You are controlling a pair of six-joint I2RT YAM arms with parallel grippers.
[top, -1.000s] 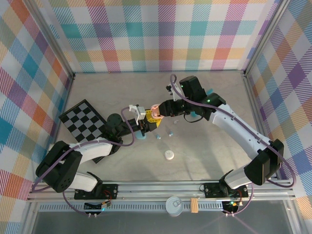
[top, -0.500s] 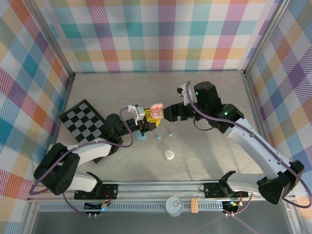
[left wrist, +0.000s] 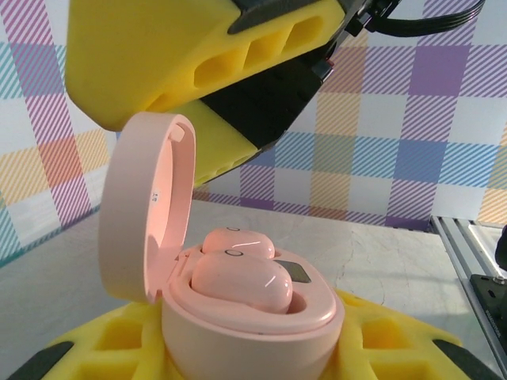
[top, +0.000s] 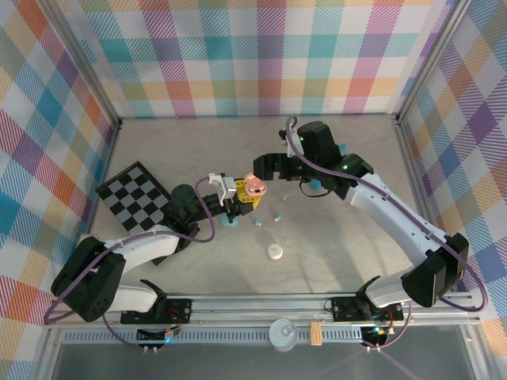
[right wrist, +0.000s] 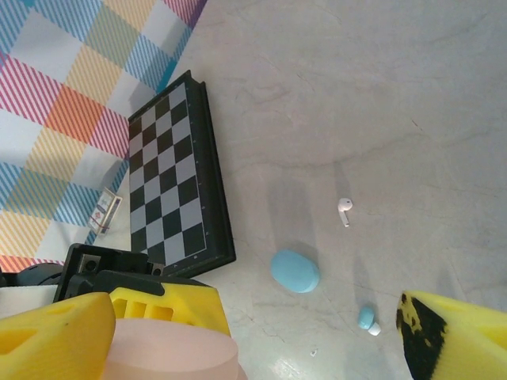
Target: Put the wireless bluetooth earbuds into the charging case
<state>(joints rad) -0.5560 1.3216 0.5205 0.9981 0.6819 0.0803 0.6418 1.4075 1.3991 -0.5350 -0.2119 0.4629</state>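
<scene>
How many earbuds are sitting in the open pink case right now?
2. The front pink earbud fills the nearer well of the pink case; the rear pink earbud sits just behind it, by the raised lid. None looks hidden.

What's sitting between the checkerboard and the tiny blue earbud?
A pale blue pebble-shaped charging case lies between the checkerboard and the blue earbud. The right wrist view shows it.

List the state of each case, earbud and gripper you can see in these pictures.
left gripper: shut on the pink case.
right gripper: open, holding nothing.
pink case: open, lid upright.
pink earbuds: both seated in the pink case.
blue case: shut, on the table.
white earbud: loose on the table.
blue earbud: loose on the table.
</scene>
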